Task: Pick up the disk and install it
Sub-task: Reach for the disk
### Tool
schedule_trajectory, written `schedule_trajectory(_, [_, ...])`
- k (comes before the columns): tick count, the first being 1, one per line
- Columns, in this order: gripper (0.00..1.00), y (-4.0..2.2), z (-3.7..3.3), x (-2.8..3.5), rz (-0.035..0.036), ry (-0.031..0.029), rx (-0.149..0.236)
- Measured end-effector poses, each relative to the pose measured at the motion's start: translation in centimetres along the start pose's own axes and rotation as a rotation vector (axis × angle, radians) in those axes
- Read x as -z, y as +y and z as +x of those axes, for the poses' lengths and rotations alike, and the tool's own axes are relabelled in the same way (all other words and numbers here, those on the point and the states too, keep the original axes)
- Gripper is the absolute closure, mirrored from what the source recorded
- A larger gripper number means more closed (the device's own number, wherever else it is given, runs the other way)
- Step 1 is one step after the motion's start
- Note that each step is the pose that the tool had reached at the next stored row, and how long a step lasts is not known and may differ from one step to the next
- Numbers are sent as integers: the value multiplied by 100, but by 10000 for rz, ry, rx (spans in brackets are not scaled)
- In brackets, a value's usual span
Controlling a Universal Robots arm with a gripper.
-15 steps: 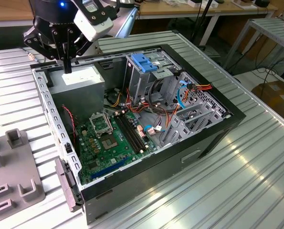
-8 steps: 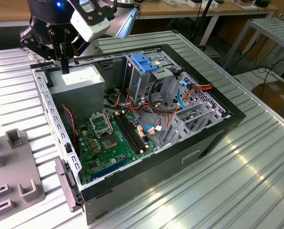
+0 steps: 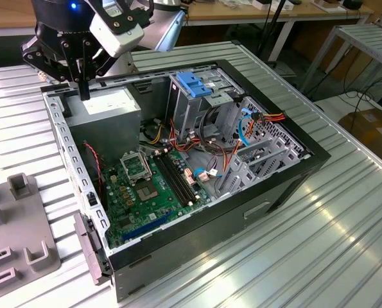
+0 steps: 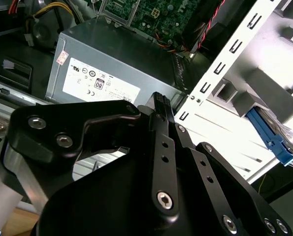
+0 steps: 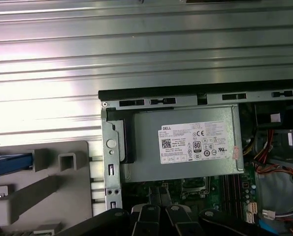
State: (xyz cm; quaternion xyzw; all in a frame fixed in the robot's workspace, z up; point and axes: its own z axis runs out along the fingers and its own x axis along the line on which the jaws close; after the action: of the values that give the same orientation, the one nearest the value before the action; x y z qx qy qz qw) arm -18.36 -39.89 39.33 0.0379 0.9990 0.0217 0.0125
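Just above white-labelled grey box (image 3: 107, 106), tool (image 3: 83, 95).

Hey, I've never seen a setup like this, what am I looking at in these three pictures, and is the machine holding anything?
It's a robot arm whose gripper hangs over an open computer case on a ribbed metal table. The exterior view comes from a camera off the arm; both wrist views come from cameras riding on it. The gripper is shut and holds nothing, above the grey power supply box. Beside the case stands a grey holder; the blue-edged part in it, in the first wrist view, is probably the disk.
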Motion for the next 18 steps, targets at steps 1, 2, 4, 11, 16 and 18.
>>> schedule_trajectory(1, [90, 0, 5, 0, 0, 0, 0])
schedule_trajectory(2, [90, -1, 12, 0, 0, 0, 0])
schedule_trajectory(4, [90, -2, 25, 1, 1, 1, 0])
schedule_trajectory(11, [90, -5, 67, 2, 0, 1, 0])
schedule_trajectory(16, [90, -8, 108, 3, 0, 1, 0])
schedule_trajectory(18, [90, -9, 118, 3, 0, 0, 0])
